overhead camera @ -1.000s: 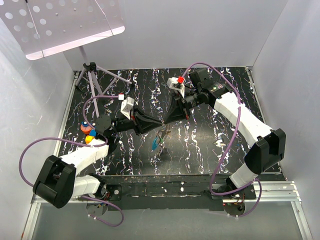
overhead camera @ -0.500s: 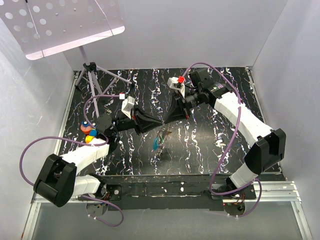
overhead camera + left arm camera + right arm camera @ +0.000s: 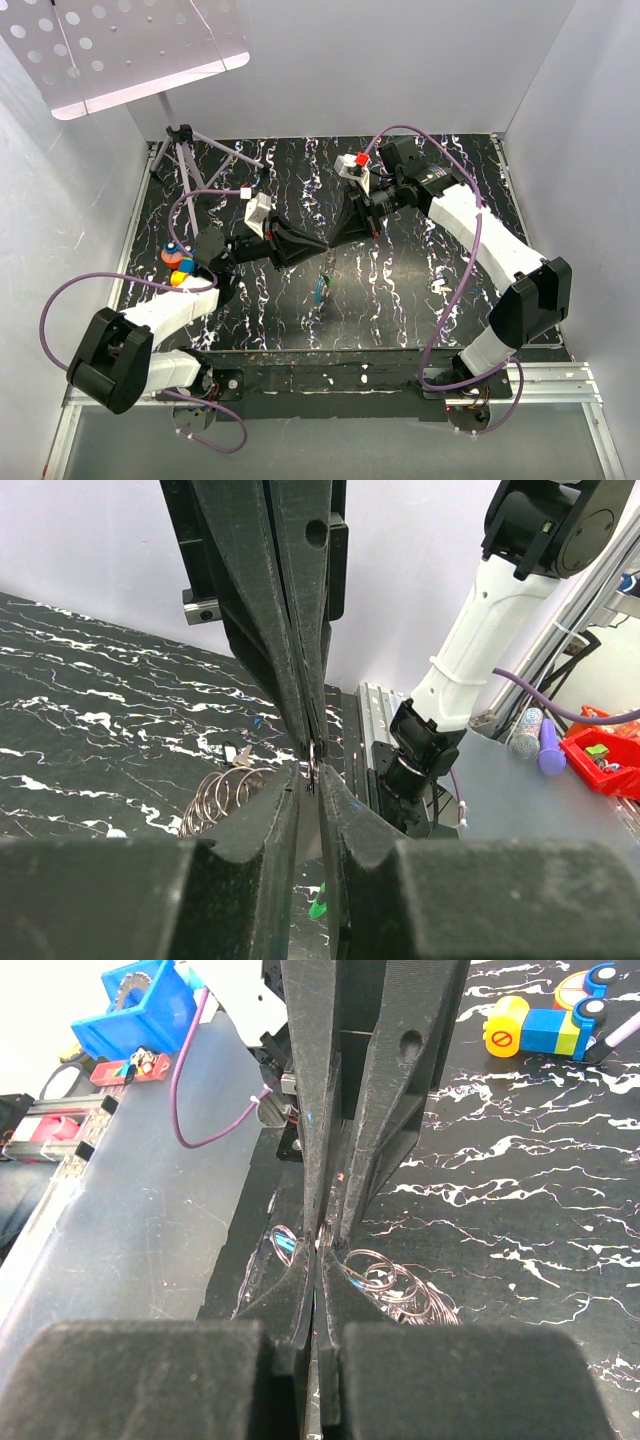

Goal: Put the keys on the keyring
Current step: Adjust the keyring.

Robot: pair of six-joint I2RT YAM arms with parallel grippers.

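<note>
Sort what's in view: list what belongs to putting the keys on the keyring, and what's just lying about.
Belongs to the job:
- left gripper and right gripper, tips meeting
- keys, beneath the tips
- keyring loops, beside the keys

Just lying about:
- coloured toy blocks
- tripod
- perforated panel

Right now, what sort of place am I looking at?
Probably a robotics lab cell: white enclosure walls, a left arm and right arm bolted by a black marbled table, a small tripod.
</note>
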